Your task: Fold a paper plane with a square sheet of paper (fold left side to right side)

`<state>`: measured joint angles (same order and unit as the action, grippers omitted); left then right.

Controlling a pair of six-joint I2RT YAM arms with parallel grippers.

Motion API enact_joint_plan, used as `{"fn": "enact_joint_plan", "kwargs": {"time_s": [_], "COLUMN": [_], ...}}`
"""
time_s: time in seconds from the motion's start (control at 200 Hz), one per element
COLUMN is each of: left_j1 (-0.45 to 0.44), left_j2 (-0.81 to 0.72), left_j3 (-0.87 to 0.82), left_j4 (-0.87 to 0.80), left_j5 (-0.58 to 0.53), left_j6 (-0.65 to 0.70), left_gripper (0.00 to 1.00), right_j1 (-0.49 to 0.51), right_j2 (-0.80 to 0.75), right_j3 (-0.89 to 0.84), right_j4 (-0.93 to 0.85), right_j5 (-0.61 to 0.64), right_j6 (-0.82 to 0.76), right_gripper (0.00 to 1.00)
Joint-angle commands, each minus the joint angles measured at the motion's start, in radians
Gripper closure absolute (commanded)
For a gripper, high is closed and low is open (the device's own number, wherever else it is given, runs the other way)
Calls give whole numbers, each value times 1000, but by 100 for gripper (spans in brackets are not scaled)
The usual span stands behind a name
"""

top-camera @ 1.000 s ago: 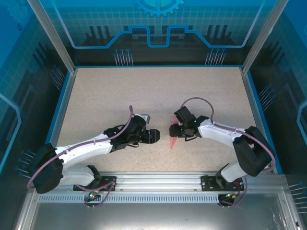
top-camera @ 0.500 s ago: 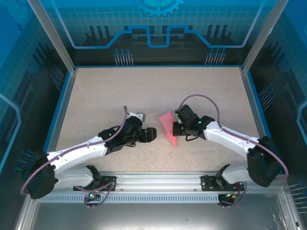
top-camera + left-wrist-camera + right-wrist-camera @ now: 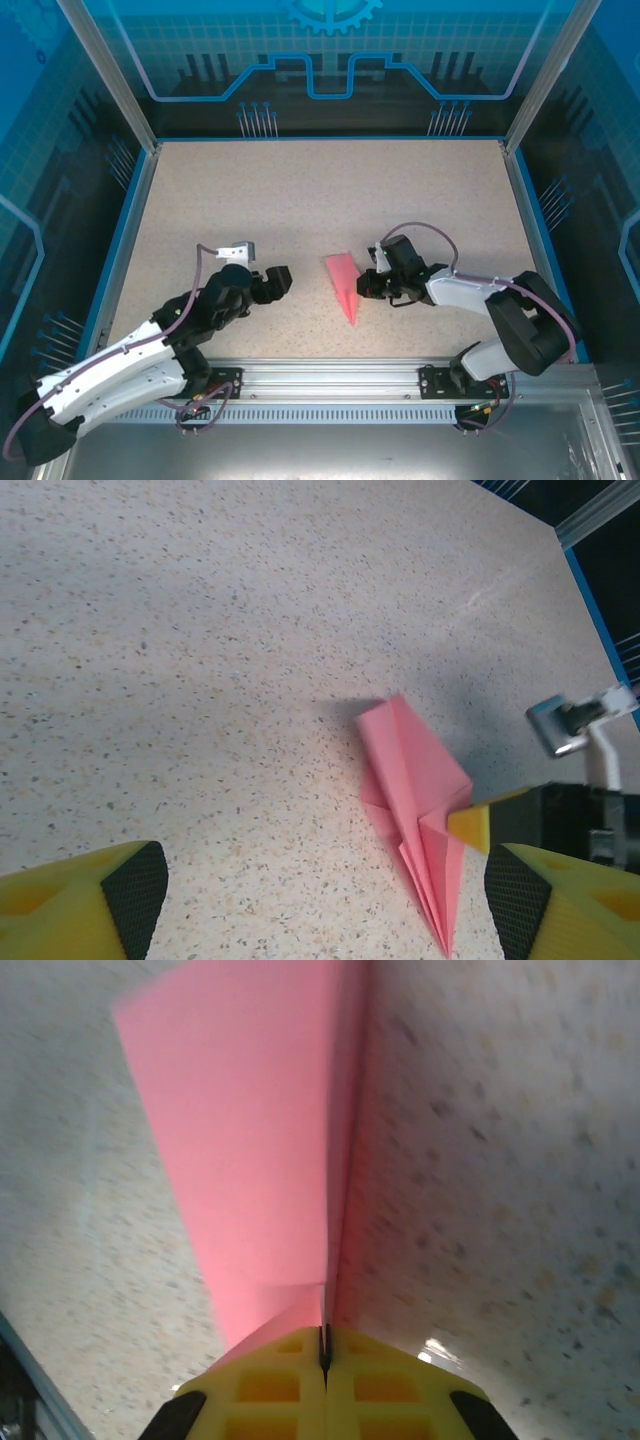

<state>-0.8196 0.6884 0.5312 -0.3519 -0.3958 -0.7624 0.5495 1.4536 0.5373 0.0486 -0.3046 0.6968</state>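
1. The paper plane (image 3: 342,285) lies on the table (image 3: 300,180), in the near half, between the two arms.
2. Its pointed end faces the near edge and its wide end faces the far edge.
3. The left gripper (image 3: 281,279) stands left of the plane, apart from it.
4. The right gripper (image 3: 361,285) stands just right of the plane, pinching its right side.

Right pincer (image 3: 323,1348) crowds the paper plane (image 3: 343,285); table (image 3: 300,200) leftward is free.

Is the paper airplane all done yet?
Nearly. The paper plane is already a pointed pink dart with folded layers. The right end effector is pinched shut on its edge, and the left end effector is open, apart from it. What may be left is letting go, and perhaps spreading the wings.
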Motion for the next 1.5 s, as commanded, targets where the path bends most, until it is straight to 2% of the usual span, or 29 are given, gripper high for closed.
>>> {"fn": "enact_joint_plan", "kwargs": {"time_s": [0.0, 0.16, 0.295, 0.43, 0.62, 0.775, 0.905, 1.08, 1.28, 1.416, 1.496], "left_j1": [8, 8, 8, 8, 9, 10, 10, 9, 10, 10, 10], "left_j2": [-30, -12, 26, 59, 85, 85, 89, 86, 76, 69, 68], "left_j3": [-20, -16, -5, 4, 15, 13, 4, -2, -4, -11, -11], "left_j4": [-41, -38, -32, -17, -11, -5, 20, 26, 14, 11, 10], "left_j5": [-46, -38, -29, -19, -11, -11, 7, 25, 23, 21, 23], "left_j6": [-25, -15, -8, -2, 9, 11, 23, 31, 31, 28, 28], "left_gripper": [14, 13, 12, 12, 11, 10, 6, 1, 1, 1, 1], "right_j1": [-34, -74, -82, -82, -76, -22, 75, 171, 214, 221, 227], "right_j2": [-1, -11, -52, -66, -160, -234, -198, -83, 6, 43, 59], "right_j3": [-9, -17, 0, 65, 109, 164, 212, 257, 304, 315, 317], "right_j4": [121, 38, -87, -287, -401, -503, -545, -541, -541, -544, -544], "right_j5": [-67, -33, 65, 203, 259, 294, 296, 323, 342, 361, 370], "right_j6": [-12, -67, -122, -170, -199, -195, -161, -111, -102, -98, -95], "right_gripper": [100, 100, 89, 78, 66, 55, 48, 45, 44, 47, 52]}}
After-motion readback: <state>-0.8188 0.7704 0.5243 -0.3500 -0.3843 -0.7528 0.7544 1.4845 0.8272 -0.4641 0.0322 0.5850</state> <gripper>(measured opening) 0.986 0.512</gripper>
